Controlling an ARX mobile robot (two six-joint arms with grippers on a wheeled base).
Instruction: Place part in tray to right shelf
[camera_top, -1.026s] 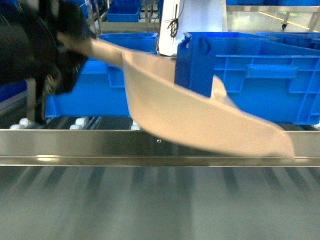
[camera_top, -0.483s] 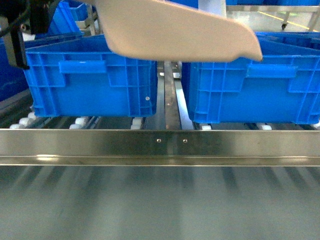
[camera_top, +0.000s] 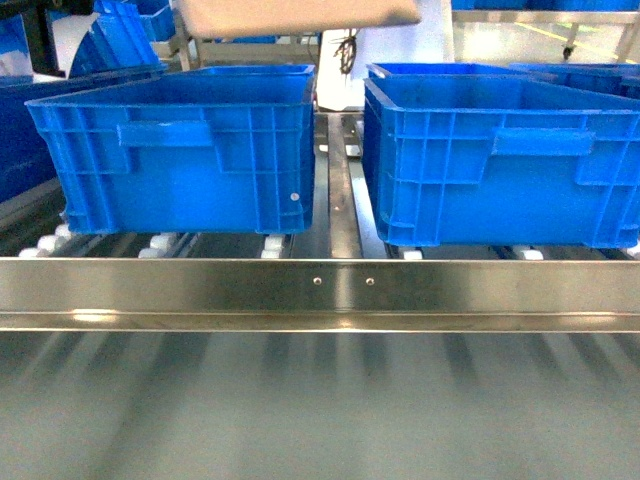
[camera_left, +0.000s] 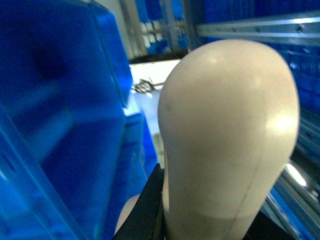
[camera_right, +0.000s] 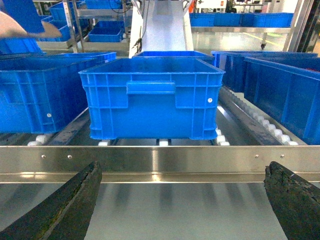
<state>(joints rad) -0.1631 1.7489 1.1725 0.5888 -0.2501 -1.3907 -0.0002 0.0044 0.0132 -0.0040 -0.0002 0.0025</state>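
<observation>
The beige tray (camera_top: 300, 14) hangs at the top edge of the head view, above the left blue crate (camera_top: 180, 150); only its underside shows. In the left wrist view the tray (camera_left: 227, 130) takes up the middle and right of the frame, and my left gripper (camera_left: 210, 222) is shut on it, with a black finger (camera_left: 151, 205) pressed against its side. My right gripper (camera_right: 180, 205) stands open and low in front of the right shelf's steel rail (camera_right: 160, 162), holding nothing. A sliver of the tray (camera_right: 20, 31) shows at the top left of the right wrist view. The part is hidden.
Two large blue crates (camera_top: 500, 150) sit on white rollers (camera_top: 160, 243) behind the steel rail (camera_top: 320, 290). A steel divider (camera_top: 340, 190) runs between them. More blue crates (camera_right: 280, 90) stand to the right and behind.
The tray has risen from hanging tilted in front of the crates to almost out of the top of the head view. My left arm went up with it.
</observation>
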